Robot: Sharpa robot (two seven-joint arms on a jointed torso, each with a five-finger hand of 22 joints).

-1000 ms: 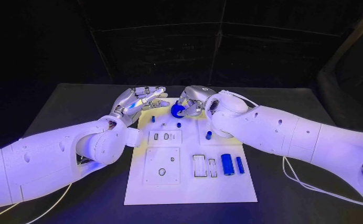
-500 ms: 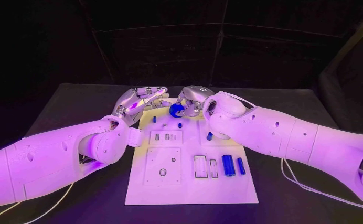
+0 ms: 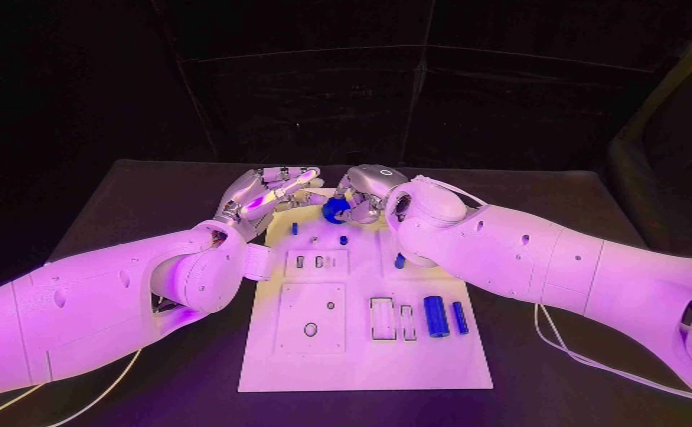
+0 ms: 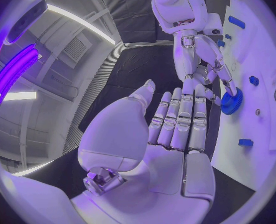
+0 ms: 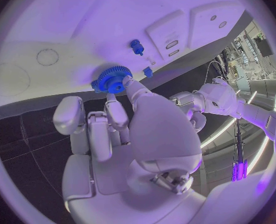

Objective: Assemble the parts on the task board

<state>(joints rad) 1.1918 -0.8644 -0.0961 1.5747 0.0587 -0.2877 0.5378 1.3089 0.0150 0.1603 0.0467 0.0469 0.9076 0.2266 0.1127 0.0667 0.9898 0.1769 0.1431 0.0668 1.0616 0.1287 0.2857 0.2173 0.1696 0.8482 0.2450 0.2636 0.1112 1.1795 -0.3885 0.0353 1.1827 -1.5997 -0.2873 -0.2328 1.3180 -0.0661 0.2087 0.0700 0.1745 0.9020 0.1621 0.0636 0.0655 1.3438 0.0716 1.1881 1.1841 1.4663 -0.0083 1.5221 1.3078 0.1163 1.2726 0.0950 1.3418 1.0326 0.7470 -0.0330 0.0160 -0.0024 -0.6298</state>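
Observation:
The white task board (image 3: 361, 352) lies in the middle of the table. At its far edge my right hand (image 3: 369, 190) holds a blue gear (image 3: 336, 210) in its fingertips; the gear (image 5: 112, 79) sits low over the board's edge (image 5: 82, 25), with one finger on its rim. My left hand (image 3: 265, 191) hovers beside it with flat palm and straight fingers, holding nothing. In the left wrist view its fingertips (image 4: 183, 92) almost reach the right hand (image 4: 203, 69) and the gear (image 4: 231, 103). Small blue pegs (image 3: 293, 228) (image 3: 342, 240) stand just in front of the gear.
Another blue peg (image 3: 398, 260) stands mid-board. Two blue cylinders (image 3: 434, 315) (image 3: 459, 316) lie at the board's near right, beside rectangular slots (image 3: 381, 317). A raised plate with a hole (image 3: 310, 317) sits at the near left. Both forearms flank the board.
My left hand's fingers have not moved. The gear and the right hand stay where they were.

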